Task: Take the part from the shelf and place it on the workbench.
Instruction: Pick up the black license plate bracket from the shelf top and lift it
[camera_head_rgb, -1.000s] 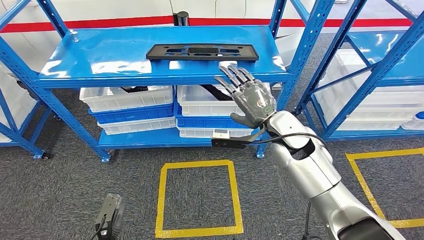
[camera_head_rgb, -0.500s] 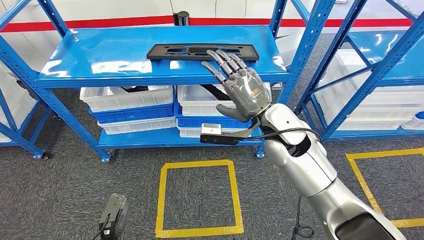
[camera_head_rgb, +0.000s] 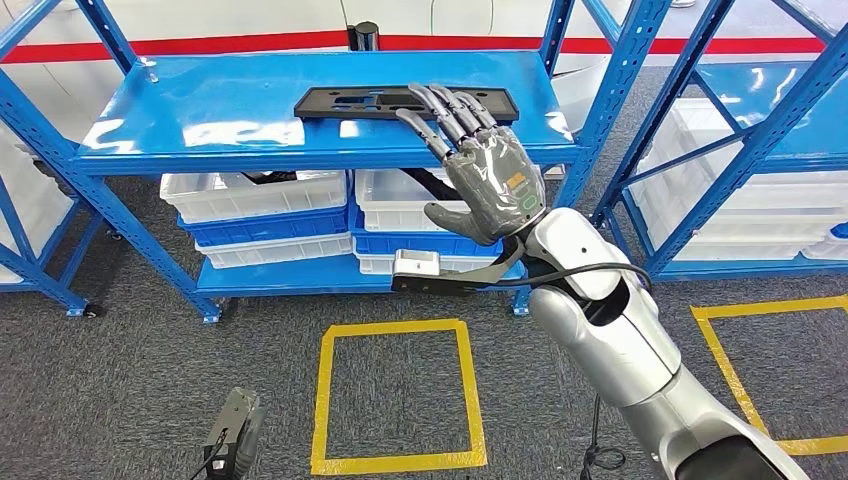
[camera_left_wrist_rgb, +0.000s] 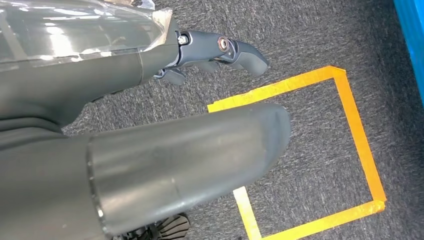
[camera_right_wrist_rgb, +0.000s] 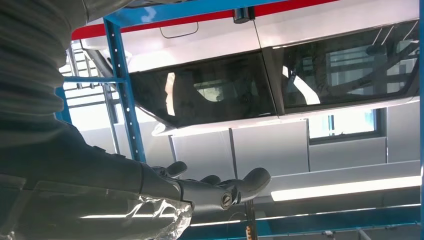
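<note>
The part (camera_head_rgb: 350, 102) is a long flat black plate lying on the upper board of the blue shelf (camera_head_rgb: 200, 130). My right hand (camera_head_rgb: 485, 170) is raised in front of the shelf edge with its fingers spread and straight. Its fingertips (camera_head_rgb: 440, 100) reach over the right portion of the part; I cannot tell whether they touch it. In the right wrist view the right hand (camera_right_wrist_rgb: 220, 190) holds nothing. My left hand (camera_head_rgb: 232, 445) hangs low beside my body over the carpet, and its fingers (camera_left_wrist_rgb: 220, 47) are loose and hold nothing.
White and blue bins (camera_head_rgb: 260, 205) are stacked on the lower shelf. A second blue rack (camera_head_rgb: 760, 130) with white bins stands to the right. Yellow tape squares (camera_head_rgb: 398, 395) mark the grey carpet. A black cylinder (camera_head_rgb: 365, 37) stands behind the shelf.
My right hand has risen and moved left and forward, from below the shelf's front edge to over the right portion of the part. The part has not moved.
</note>
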